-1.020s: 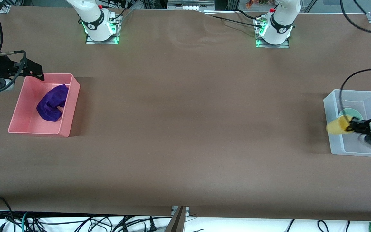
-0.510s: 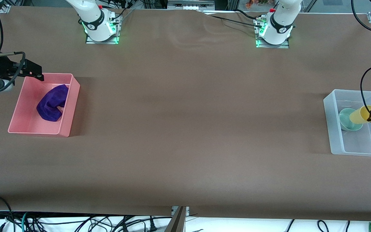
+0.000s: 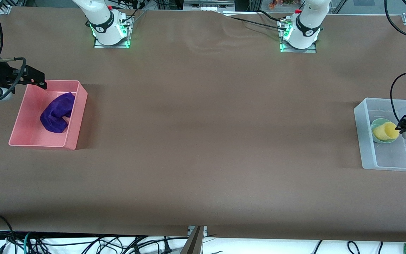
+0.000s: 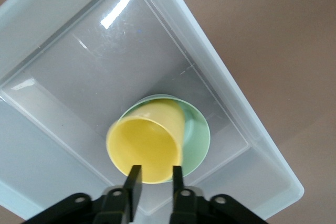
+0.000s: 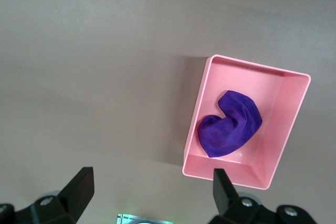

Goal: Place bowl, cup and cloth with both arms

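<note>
Even, bright overhead light, soft shadow beside the pink bin, glare on the clear bin.

A pink bin sits toward the right arm's end of the brown table. A clear bin (translucent plastic) sits well apart, toward the left arm's end.

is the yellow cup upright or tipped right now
Tipped. The cup leans on its side over the bowl, rim just released by the left gripper jaws.

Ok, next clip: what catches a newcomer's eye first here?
The yellow cup, tilted and just released at its rim by the left gripper, over the green bowl in the clear bin. Then the purple cloth in the pink bin, the right gripper open above.
</note>
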Motion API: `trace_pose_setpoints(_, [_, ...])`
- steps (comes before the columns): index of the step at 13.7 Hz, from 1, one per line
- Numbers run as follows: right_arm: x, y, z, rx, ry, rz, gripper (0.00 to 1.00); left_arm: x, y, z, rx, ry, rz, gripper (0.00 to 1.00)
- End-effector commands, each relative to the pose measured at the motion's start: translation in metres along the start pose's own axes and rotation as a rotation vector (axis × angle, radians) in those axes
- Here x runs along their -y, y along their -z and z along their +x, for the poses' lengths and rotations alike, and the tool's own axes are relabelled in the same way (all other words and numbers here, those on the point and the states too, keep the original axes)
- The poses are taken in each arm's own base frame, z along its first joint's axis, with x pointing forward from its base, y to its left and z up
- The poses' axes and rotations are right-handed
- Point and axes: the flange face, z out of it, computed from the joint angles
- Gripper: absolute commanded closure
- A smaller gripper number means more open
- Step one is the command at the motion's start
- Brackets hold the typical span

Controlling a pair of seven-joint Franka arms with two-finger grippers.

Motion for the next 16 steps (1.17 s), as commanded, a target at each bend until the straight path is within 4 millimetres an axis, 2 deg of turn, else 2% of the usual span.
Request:
trace_pose_setpoints(1, [-0.003,0.004,0.000,-0.008,-0.008,-0.007,0.00,-0.006,0.025,-0.001,-0.001,-0.018,0.030,0.00])
trace_pose_setpoints(2, [-0.002,0.004,0.000,-0.010,-0.007,-0.007,0.00,-0.014,0.045,0.003,-0.009,-0.020,0.043,0.00])
trace_pose_setpoints(4, [-0.002,0.004,0.000,-0.008,-0.005,-0.007,0.00,-0.051,0.102,0.026,-0.031,-0.040,0.072,0.00])
trace_pose_setpoints(5, [-0.003,0.004,0.000,-0.008,-0.006,-0.008,0.00,-0.071,0.123,0.033,-0.040,0.003,0.060,0.00])
trace_pose_setpoints(7, [-0.003,0.004,0.000,-0.009,-0.006,-0.008,0.00,-0.103,0.148,0.049,-0.040,0.136,0.016,0.00])
trace_pose_setpoints(8, [-0.003,0.004,0.000,-0.008,-0.007,-0.008,0.00,-0.129,0.176,0.062,-0.039,0.175,0.021,0.00])
trace_pose_setpoints(11, [-0.002,0.004,0.000,-0.006,-0.006,-0.008,0.00,-0.212,0.221,0.103,0.017,0.384,0.003,0.00])
trace_pose_setpoints(13, [-0.003,0.002,0.001,-0.003,-0.006,-0.007,0.00,-0.258,0.239,0.127,0.015,0.446,0.011,0.00])
trace_pose_setpoints(14, [-0.002,0.001,0.001,0.000,-0.004,-0.007,0.00,-0.275,0.250,0.135,-0.002,0.438,0.016,0.00])
trace_pose_setpoints(16, [-0.002,0.002,0.001,-0.003,-0.004,-0.007,0.00,-0.288,0.254,0.139,0.005,0.417,0.010,0.00])
